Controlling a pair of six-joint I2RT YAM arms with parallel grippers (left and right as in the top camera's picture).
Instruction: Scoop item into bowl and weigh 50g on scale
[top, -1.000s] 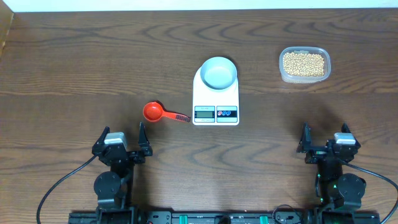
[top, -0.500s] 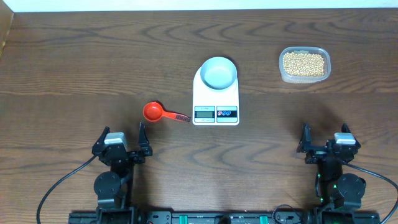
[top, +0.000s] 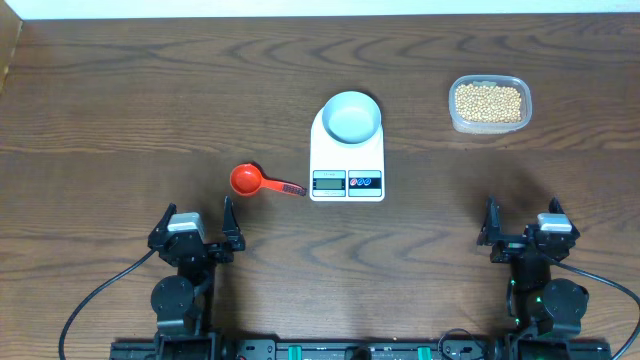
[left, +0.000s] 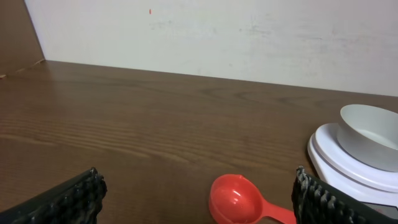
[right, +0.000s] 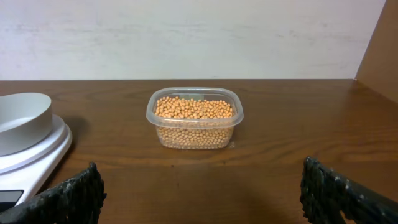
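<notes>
From above, we see a dark wooden table (top: 120, 110) with two robot arms parked at its near edge. The left gripper (top: 196, 210) sits low on the left side with its jaws spread wide and nothing between them. The right gripper (top: 523, 212) sits on the right side, also spread wide and holding nothing.

In the middle of the table lies a white scale (top: 347, 155). Its grey display (top: 328, 181) and three round buttons (top: 365, 181) face the arms; we cannot read the display. A small round bowl (top: 352, 118) stands on the far half of the scale, with a white rim and a bare pale blue inside.

The beans (top: 488, 102), small, round and tan-yellow, fill a clear tub (top: 451, 104) at the far right of the table. It is well apart from the scale and ahead of the right gripper.

A red scoop (top: 250, 180) lies flat on the table just left of the scale. Its cup faces up and its handle points toward the scale. It is ahead of the left gripper and apart from it.

In each wrist view we see black ribbed fingers (left: 68, 202) at the lower corners, with open table between them and a pale wall (left: 249, 31) behind.
</notes>
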